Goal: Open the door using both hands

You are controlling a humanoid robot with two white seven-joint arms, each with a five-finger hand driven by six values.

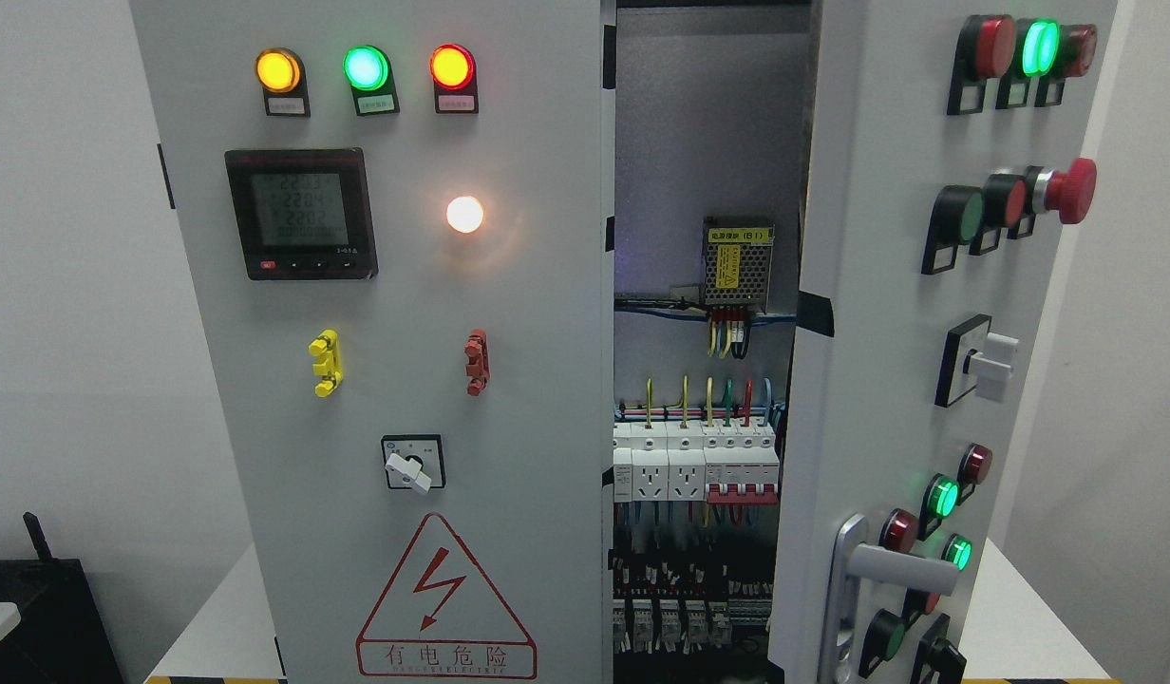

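A grey electrical cabinet fills the head view. Its left door (pixel 395 380) is closed flat and carries four lit lamps, a digital meter (pixel 300 214), a rotary switch (pixel 413 464) and a red warning triangle. The right door (pixel 889 361) is swung partly open toward me, with a silver lever handle (pixel 894 565) low on it. Between the doors the interior (pixel 699 427) shows a power supply, coloured wires and rows of breakers. Neither of my hands nor arms appears in the picture.
The right door bears push buttons, lit green lamps and a red mushroom stop button (pixel 1069 190) that stick out. The cabinet stands on a white table (pixel 1031 608). A black object (pixel 34 608) sits at the lower left, with white walls behind.
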